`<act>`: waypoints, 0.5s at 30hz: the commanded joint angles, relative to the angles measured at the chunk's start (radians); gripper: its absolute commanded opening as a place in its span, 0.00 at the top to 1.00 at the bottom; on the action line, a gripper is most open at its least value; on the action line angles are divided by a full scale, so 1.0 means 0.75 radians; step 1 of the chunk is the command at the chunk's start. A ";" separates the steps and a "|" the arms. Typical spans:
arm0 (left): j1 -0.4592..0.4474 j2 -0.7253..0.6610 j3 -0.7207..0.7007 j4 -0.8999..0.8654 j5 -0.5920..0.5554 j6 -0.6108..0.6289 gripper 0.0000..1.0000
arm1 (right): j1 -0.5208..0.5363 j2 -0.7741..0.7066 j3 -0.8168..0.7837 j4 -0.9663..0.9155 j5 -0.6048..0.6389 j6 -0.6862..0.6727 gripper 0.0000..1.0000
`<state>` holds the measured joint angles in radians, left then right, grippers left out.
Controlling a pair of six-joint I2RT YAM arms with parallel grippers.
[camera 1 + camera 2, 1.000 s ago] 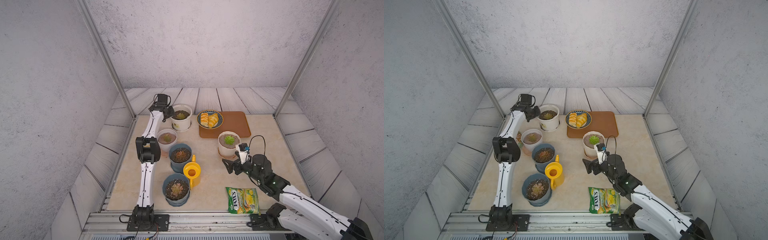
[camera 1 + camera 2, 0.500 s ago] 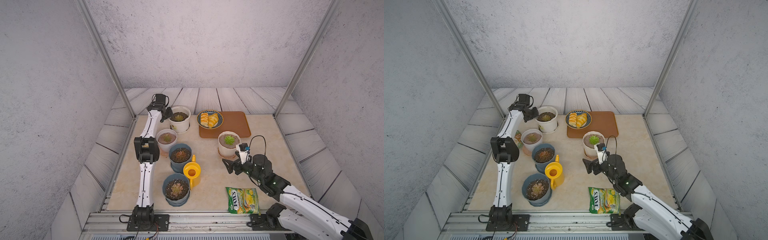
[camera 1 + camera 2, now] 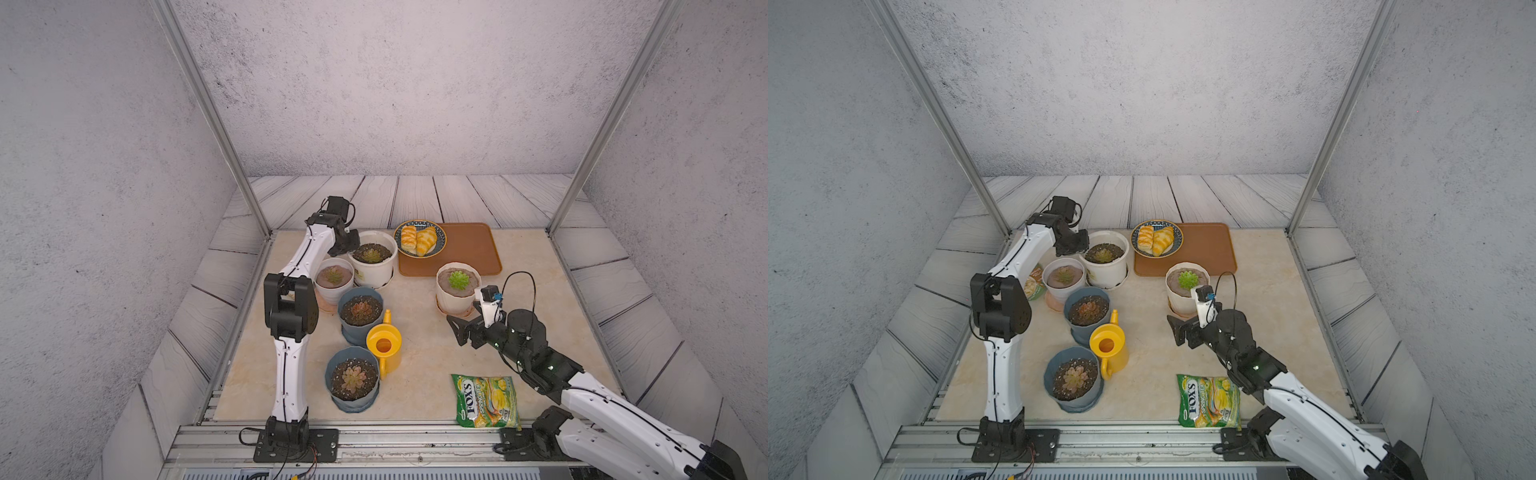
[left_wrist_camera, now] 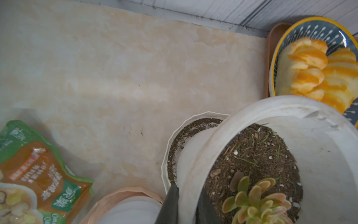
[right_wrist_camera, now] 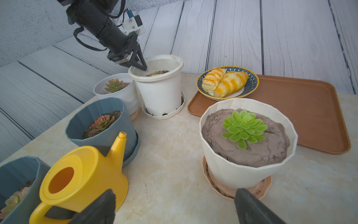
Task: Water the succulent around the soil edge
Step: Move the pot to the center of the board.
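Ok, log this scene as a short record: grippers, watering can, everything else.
left gripper: shut on rim of tall white plastic pot
right gripper: open, empty, near cream faceted pot
yellow plastic watering can: upright on table, unheld
other pots: middle blue-grey pot, near blue-grey pot, small white pot
also: pastry plate, brown tray, green candy bag

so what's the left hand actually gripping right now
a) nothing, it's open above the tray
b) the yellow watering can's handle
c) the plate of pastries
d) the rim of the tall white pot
d: in the left wrist view the left hand is closed over the rim of the tall white pot, with one finger outside the wall and one inside, while the yellow watering can stands untouched.
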<state>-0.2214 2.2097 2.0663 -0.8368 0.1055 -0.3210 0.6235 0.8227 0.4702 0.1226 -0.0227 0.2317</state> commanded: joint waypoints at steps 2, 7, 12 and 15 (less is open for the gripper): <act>-0.057 -0.103 -0.186 -0.050 0.002 -0.008 1.00 | 0.004 -0.055 -0.003 -0.012 0.052 -0.010 0.01; -0.122 -0.263 -0.446 0.062 -0.050 -0.022 1.00 | 0.003 -0.073 -0.001 -0.020 0.062 -0.022 0.01; -0.180 -0.372 -0.615 0.120 -0.064 -0.033 1.00 | 0.003 -0.078 -0.007 -0.020 0.075 -0.028 0.01; -0.214 -0.430 -0.688 0.149 -0.064 -0.041 1.00 | 0.003 -0.073 -0.007 -0.020 0.080 -0.031 0.01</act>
<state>-0.3523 1.9171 1.6047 -0.6659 0.0505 -0.3611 0.6235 0.7853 0.4702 0.1154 0.0151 0.2241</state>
